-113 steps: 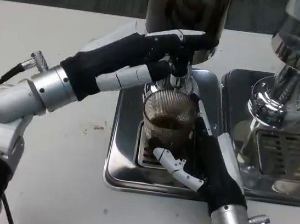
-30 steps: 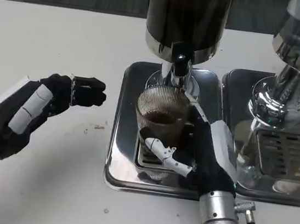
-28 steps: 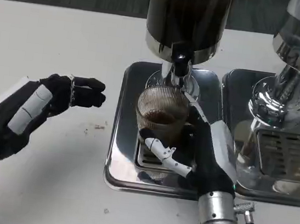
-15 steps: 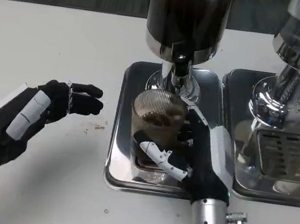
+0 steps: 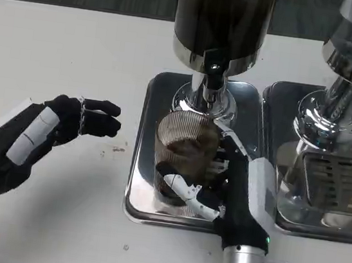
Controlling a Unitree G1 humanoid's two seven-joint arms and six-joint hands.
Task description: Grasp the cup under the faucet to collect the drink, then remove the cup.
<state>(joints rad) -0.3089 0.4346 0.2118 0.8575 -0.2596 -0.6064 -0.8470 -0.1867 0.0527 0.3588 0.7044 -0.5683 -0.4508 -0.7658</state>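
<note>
**Cup held on the drip tray, just in front of the faucet**

Cup (image 5: 182, 155), ribbed glass with dark drink inside, stands on the steel drip tray (image 5: 142, 192), grasped by the right hand (image 5: 236, 191). The faucet (image 5: 211, 87) rises just behind the cup's rim. A second dispenser (image 5: 343, 95) stands right of the tray. The left hand (image 5: 39, 133) waits left of the tray, fingers curled, holding nothing.
</note>
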